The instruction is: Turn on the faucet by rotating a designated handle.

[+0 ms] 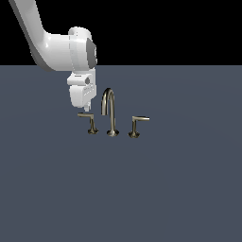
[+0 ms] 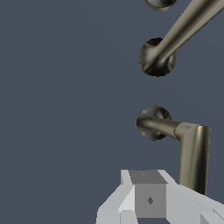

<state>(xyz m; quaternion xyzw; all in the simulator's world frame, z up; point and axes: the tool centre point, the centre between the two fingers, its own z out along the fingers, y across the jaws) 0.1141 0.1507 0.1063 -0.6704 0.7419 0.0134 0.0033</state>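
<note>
Designated brass-grey metal lever handle (image 1: 90,123), left of the arched gooseneck spout (image 1: 109,111): white gripper (image 1: 87,109) hovers just above its lever; finger spacing cannot be told.

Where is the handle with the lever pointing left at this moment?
In the exterior view, the designated handle stands on the exterior view's left of the arched spout, directly below the end effector.

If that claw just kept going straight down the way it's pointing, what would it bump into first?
Most likely the thin lever arm of the designated handle. The gripper points down just above it, and in the wrist view the lever runs right beside the fingers. Depth is unclear, so it could slip past and reach the floor.
</note>
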